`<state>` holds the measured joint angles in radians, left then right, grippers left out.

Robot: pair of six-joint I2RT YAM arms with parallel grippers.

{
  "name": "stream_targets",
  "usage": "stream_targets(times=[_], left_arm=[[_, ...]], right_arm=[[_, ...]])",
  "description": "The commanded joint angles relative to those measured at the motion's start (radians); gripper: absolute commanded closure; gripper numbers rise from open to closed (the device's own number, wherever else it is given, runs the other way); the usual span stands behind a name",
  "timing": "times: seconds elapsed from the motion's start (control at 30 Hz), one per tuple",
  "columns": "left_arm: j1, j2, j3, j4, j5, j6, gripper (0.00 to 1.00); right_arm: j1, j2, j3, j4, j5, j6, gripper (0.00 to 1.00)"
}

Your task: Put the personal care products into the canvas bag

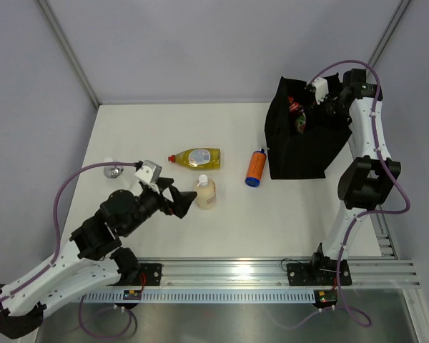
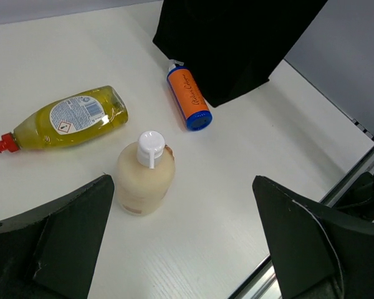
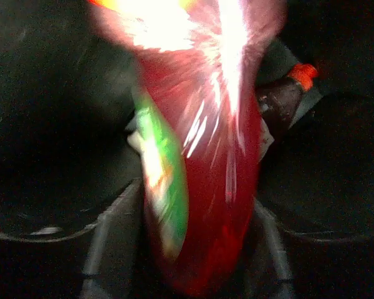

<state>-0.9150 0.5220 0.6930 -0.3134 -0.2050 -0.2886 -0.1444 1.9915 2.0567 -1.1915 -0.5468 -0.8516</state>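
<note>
right gripper (image 1: 309,112) is opening around a dark red bottle (image 3: 206,187) in the mouth of the canvas bag (image 1: 300,153); best let it sink below the soft rim, clear of the other red bottle (image 3: 285,96) inside; left gripper (image 2: 181,215) gapes wide just short of the upright cream bottle (image 2: 143,177)

Orange bottle (image 2: 188,96): perhaps "Atelier Cologne"
</note>
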Motion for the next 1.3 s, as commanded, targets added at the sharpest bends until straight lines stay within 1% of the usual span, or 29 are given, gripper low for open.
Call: stream_targets(times=[0.0,0.1,0.13,0.27,0.3,0.37,0.4,0.43,0.47,0.5,0.53,0.57,0.6,0.63,0.67,0.7,0.73,0.77,0.8,0.83,0.87,0.9,1.0,1.03,1.17,1.27], left_arm=[[0.004,0.029,-0.018,0.025,-0.062,-0.090,0.01],[0.004,0.047,-0.026,0.023,-0.070,-0.144,0.01],[0.004,0.053,-0.027,0.023,-0.068,-0.150,0.01],[0.004,0.104,-0.020,-0.007,-0.060,-0.202,0.01],[0.002,0.134,-0.015,-0.036,-0.074,-0.224,0.01],[0.001,0.170,0.000,-0.061,-0.070,-0.268,0.01],[-0.008,0.209,0.005,-0.090,-0.103,-0.299,0.01],[-0.016,0.231,0.013,-0.101,-0.114,-0.317,0.01],[-0.028,0.251,0.013,-0.102,-0.132,-0.337,0.01],[-0.063,0.292,0.013,-0.118,-0.210,-0.363,0.01],[-0.077,0.309,0.011,-0.118,-0.240,-0.380,0.01],[-0.091,0.328,0.002,-0.102,-0.255,-0.389,0.01],[-0.122,0.343,-0.015,-0.026,-0.273,-0.382,0.01],[-0.133,0.369,-0.038,0.028,-0.275,-0.371,0.01],[-0.139,0.386,-0.088,0.089,-0.267,-0.325,0.01],[-0.146,0.406,-0.114,0.203,-0.278,-0.301,0.01],[-0.147,0.453,-0.136,0.248,-0.296,-0.261,0.01],[-0.145,0.478,-0.165,0.313,-0.313,-0.244,0.01],[-0.145,0.505,-0.176,0.359,-0.361,-0.227,0.01],[-0.143,0.532,-0.182,0.391,-0.379,-0.186,0.01],[-0.143,0.590,-0.187,0.424,-0.395,-0.173,0.01],[-0.136,0.619,-0.184,0.471,-0.424,-0.166,0.01],[-0.111,0.729,-0.153,0.526,-0.464,-0.150,0.01],[-0.108,0.754,-0.148,0.545,-0.473,-0.127,0.01],[-0.093,0.838,-0.150,0.722,-0.465,-0.070,0.01],[-0.078,0.891,-0.128,0.773,-0.458,-0.050,0.01]], right_arm=[[0.005,-0.045,0.046,0.064,-0.010,0.114,0.20],[0.003,-0.074,0.098,0.058,0.004,0.154,0.09],[0.002,-0.086,0.117,0.052,0.004,0.160,0.04],[-0.004,-0.103,0.253,0.029,0.019,0.224,0.02],[-0.014,-0.109,0.305,0.039,0.019,0.273,0.00],[-0.021,-0.160,0.330,0.059,0.004,0.312,0.00],[-0.023,-0.186,0.316,0.090,-0.014,0.341,0.00],[-0.023,-0.251,0.297,0.111,-0.034,0.356,0.00],[-0.023,-0.293,0.228,0.133,-0.056,0.374,0.01],[-0.023,-0.375,0.180,0.182,-0.106,0.413,0.00],[-0.023,-0.419,0.128,0.213,-0.134,0.436,0.01],[-0.023,-0.466,0.003,0.280,-0.193,0.478,0.00],[-0.021,-0.553,-0.065,0.318,-0.226,0.499,0.00],[-0.020,-0.594,-0.131,0.352,-0.258,0.519,0.01],[-0.021,-0.632,-0.256,0.404,-0.344,0.532,0.01],[-0.021,-0.698,-0.317,0.421,-0.388,0.528,0.00],[-0.020,-0.726,-0.366,0.431,-0.427,0.520,0.00],[-0.020,-0.753,-0.456,0.440,-0.489,0.485,0.00],[-0.020,-0.804,-0.495,0.437,-0.511,0.459,0.01],[-0.020,-0.828,-0.529,0.435,-0.525,0.436,0.01],[-0.018,-0.850,-0.593,0.431,-0.556,0.416,0.01],[-0.017,-0.887,-0.621,0.423,-0.567,0.369,0.01],[-0.012,-0.930,-0.691,0.382,-0.599,0.312,0.00],[-0.011,-0.939,-0.708,0.374,-0.604,0.306,0.01],[0.002,-0.984,-0.831,0.394,-0.604,0.299,0.00],[0.016,-1.007,-0.914,0.434,-0.590,0.312,0.01]])
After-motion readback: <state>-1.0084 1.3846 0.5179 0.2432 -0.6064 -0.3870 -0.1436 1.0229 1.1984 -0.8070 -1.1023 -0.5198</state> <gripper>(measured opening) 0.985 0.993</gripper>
